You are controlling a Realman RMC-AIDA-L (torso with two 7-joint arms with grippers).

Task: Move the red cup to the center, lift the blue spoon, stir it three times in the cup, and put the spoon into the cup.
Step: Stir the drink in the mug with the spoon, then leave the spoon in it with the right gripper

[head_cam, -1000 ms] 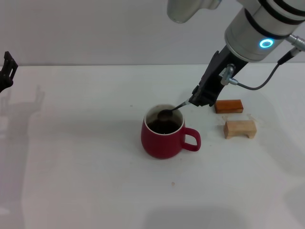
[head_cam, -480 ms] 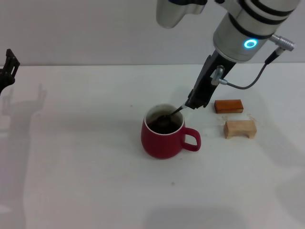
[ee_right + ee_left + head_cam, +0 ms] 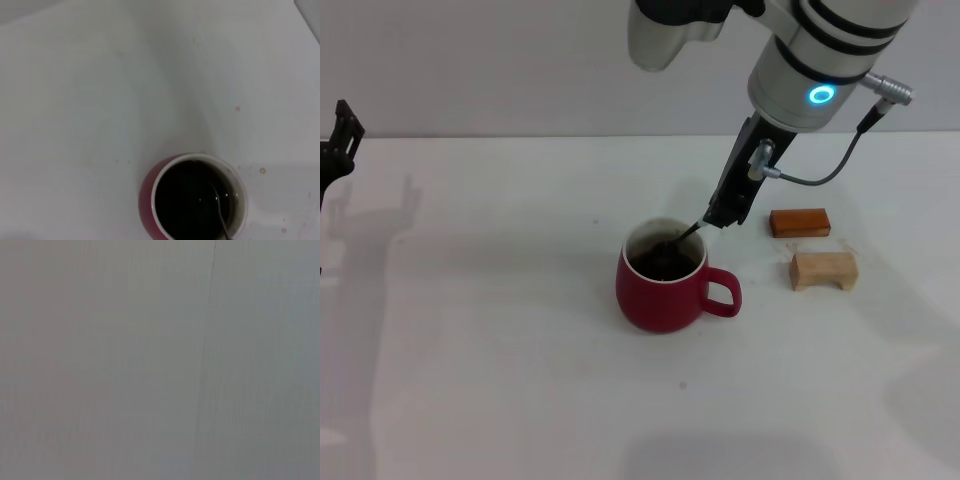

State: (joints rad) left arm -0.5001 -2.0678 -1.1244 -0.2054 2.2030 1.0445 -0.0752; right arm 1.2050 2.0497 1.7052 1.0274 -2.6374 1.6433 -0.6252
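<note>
Head view: red cup [image 3: 664,282] mid-table [image 3: 500,330], dark liquid inside – right gripper [image 3: 723,214] clamped on blue spoon [image 3: 682,235], bowl dipped in cup. Orange block [image 3: 800,222], wooden block [image 3: 824,270] right of cup. Left gripper [image 3: 338,140] parked far left, fingers – cannot tell.
Right wrist view: spoon [image 3: 221,215] in liquid inside cup [image 3: 195,200].

The dark red cup [image 3: 663,285] has a white rim, its contents seemingly near-black; orange-brown block [image 3: 800,222], pale wooden block [image 3: 824,270].

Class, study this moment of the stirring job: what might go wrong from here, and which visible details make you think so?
The red cup holds dark liquid well below its rim, but a wide stir may still slop it onto the white table. The right gripper holds the blue spoon tilted near the rim; pressing against it might shift the cup. The left gripper is parked far off.
</note>
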